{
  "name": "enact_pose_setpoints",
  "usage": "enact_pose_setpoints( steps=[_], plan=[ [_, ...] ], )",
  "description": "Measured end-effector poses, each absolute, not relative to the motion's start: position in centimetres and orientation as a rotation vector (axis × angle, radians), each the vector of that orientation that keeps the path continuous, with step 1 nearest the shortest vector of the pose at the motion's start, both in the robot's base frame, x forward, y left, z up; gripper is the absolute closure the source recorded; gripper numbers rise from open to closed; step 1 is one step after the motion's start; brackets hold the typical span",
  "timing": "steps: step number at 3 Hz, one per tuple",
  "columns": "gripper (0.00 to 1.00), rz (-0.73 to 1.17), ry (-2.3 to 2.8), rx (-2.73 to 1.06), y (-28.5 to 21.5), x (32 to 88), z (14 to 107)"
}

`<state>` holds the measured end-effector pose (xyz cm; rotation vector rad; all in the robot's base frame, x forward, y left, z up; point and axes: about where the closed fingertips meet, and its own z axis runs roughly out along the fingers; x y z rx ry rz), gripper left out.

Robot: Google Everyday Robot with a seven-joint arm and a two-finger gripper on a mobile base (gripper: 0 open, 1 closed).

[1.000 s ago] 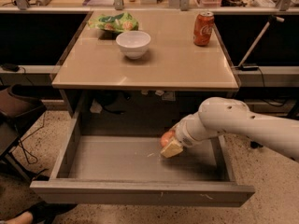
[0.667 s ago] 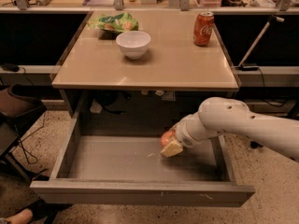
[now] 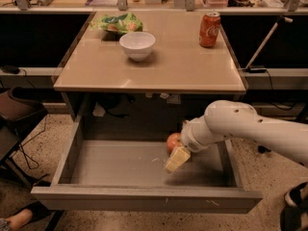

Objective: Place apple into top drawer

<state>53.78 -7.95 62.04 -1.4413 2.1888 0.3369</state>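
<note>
Touching the apple (image 3: 173, 141), claw (image 3: 176, 159) hangs inside top drawer (image 3: 120, 163).

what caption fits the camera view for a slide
Claw at the apple inside the open top drawer, right of centre

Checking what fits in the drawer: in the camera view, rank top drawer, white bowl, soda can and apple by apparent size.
1. top drawer, largest.
2. white bowl.
3. soda can.
4. apple, smallest; the gripper, low in the drawer's right side as seen, hides part of the apple.
</note>
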Motion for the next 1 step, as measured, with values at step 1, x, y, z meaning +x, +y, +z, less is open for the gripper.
enact_pose_setpoints(
  steps=[1],
  plan=[
    [0.00, 0.337, 2.189, -1.441, -7.95, 53.78, 62.04]
  ],
)
